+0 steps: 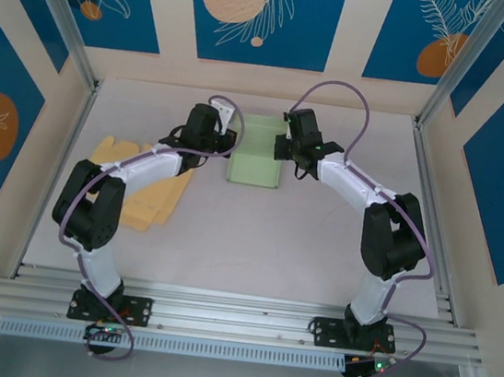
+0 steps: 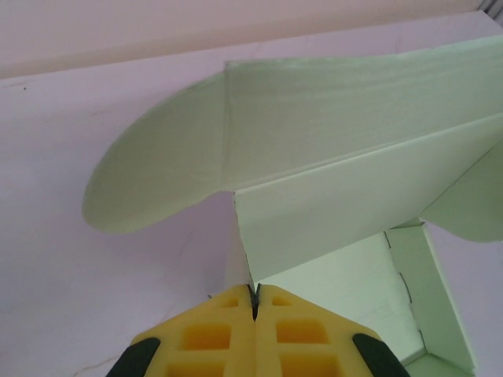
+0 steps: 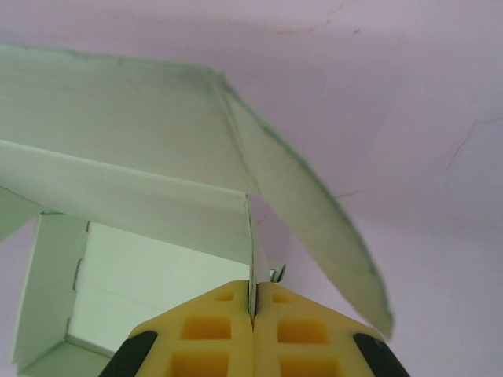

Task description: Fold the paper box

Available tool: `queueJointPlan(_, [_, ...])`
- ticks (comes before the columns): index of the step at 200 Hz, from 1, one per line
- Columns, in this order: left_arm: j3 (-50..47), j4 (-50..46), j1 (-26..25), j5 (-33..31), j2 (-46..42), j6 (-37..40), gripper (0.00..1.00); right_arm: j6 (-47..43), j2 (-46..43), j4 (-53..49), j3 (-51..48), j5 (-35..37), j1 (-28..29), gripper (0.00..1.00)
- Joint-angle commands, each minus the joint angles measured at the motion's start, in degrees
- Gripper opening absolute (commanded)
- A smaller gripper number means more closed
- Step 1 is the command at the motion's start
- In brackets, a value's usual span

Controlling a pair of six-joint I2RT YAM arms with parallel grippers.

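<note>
Left gripper (image 2: pixel 253 303) and right gripper (image 3: pixel 253 303) each clamped tight on opposite edges of the green paper box (image 1: pixel 256 157) (curved flaps (image 2: pixel 157 181) splayed outward); lifting both sides evenly should prevent tearing.

Overhead view: bright, even, diffuse light. Table (image 1: pixel 255 235) pale, no glare. Faint soft shadows beneath arms (image 1: pixel 157 169). Focus sharp throughout, with slight bowing of frame rails (image 1: pixel 235 318) near edges.

Left wrist view: soft, slightly hazy. Paper box (image 2: pixel 338 157) washed pale, low contrast. Yellow pads (image 2: pixel 212 338) at bottom edge reasonably sharp.

Right wrist view: same softness. Inner box wall shaded darker, faint surface cracks on table readable.
</note>
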Motion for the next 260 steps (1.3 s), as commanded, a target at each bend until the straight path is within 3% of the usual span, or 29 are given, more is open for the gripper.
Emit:
queueJointPlan(1, [0.26,5.1,-2.8,1.25,2.32,-4.3,0.0,1.3,0.36,7.57,-0.75,-1.25,1.84,0.01])
queueJointPlan(134, [-10.87,13.07,-5.16,-0.82,1.38,-9.91,0.0,6.99,-1.81,17.49,-12.65,2.62,6.0,0.0])
queueJointPlan(260, [-13.0,19.23,-7.4,-0.33,1.28,-8.41,0.0,6.47,0.4,18.16,-6.67,2.7,6.53,0.01])
